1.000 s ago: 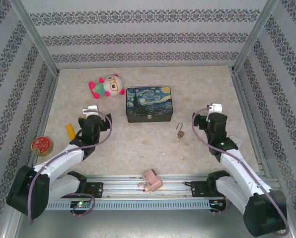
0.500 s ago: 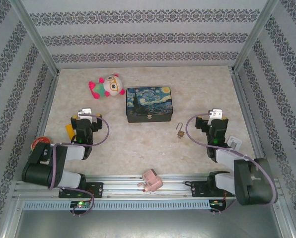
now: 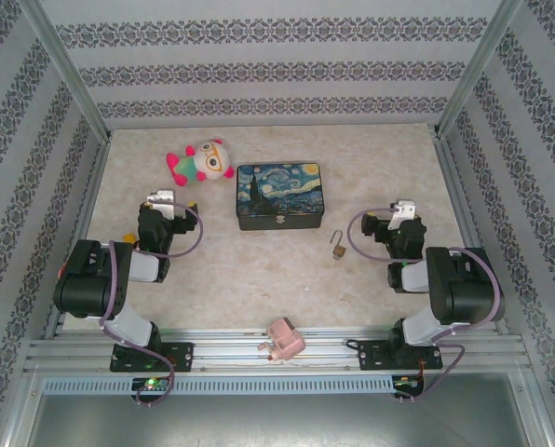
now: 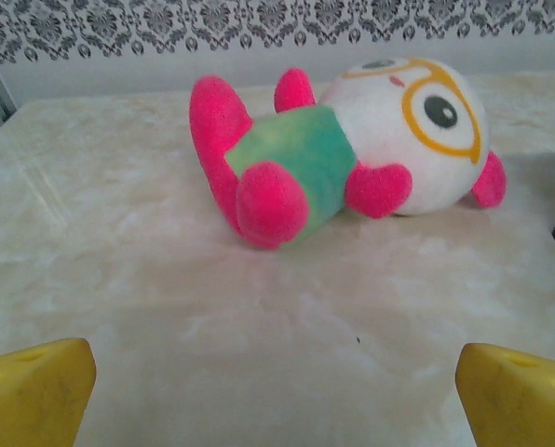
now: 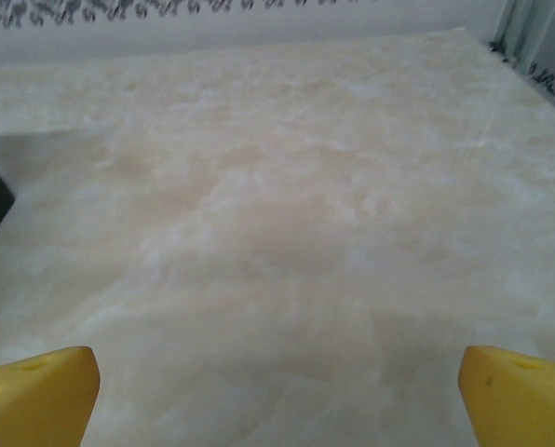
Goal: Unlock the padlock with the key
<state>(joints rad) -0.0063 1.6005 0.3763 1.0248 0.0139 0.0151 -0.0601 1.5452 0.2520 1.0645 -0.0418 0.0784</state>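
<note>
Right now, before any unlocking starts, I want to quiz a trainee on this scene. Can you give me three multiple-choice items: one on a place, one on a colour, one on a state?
1. Where does the padlock lie?
A. on the table, by the tin box's near right corner
B. on the box's lid
C. on the front rail

2. What colour are the plush toy's limbs?
A. blue
B. black
C. pink

3. How are the left gripper and right gripper?
A. both shut
B. both open and empty
C. one shut on the padlock

Answers:
1 A: the top view shows it on bare table just off that corner.
2 C: the left wrist view shows pink arms and legs.
3 B: each wrist view shows yellow fingertips far apart, nothing between.
</note>
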